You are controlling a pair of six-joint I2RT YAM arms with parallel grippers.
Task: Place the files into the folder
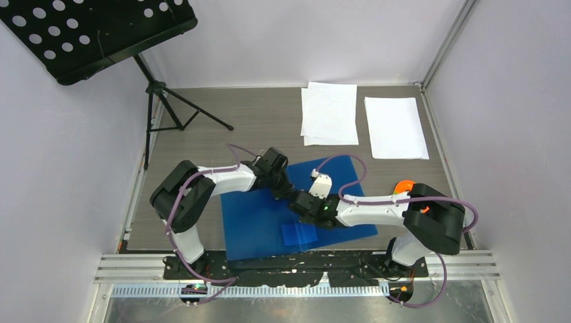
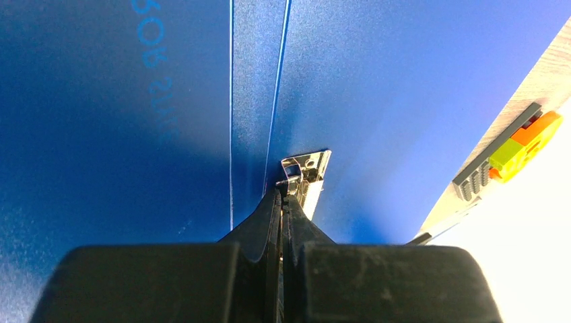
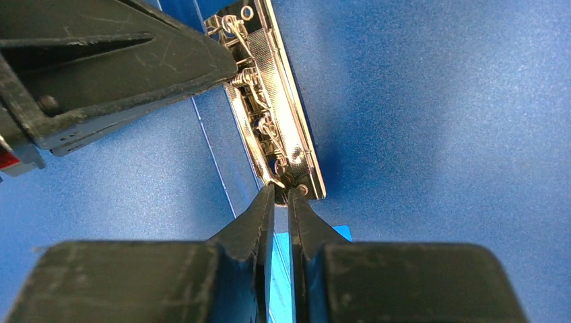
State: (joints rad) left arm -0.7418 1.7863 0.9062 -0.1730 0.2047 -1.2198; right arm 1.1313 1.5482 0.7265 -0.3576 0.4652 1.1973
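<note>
The blue folder (image 1: 256,222) lies open and flat on the table in front of both arms. Its metal clip (image 3: 279,114) runs along the spine fold. My left gripper (image 2: 286,192) is shut, its tips pressed against one end of the clip (image 2: 311,165). From the opposite side, my right gripper (image 3: 281,192) is closed to a narrow slit on the wire lever at the clip's other end. The left gripper's fingers (image 3: 135,60) show at the upper left of the right wrist view. The files lie at the back of the table: a small white stack (image 1: 329,113) and a single sheet (image 1: 395,126).
A black music stand (image 1: 101,33) on a tripod (image 1: 168,108) fills the back left corner. An orange object (image 1: 404,186) sits by the right arm, and a grey, green and orange block (image 2: 518,151) lies beside the folder. Walls enclose the table on three sides.
</note>
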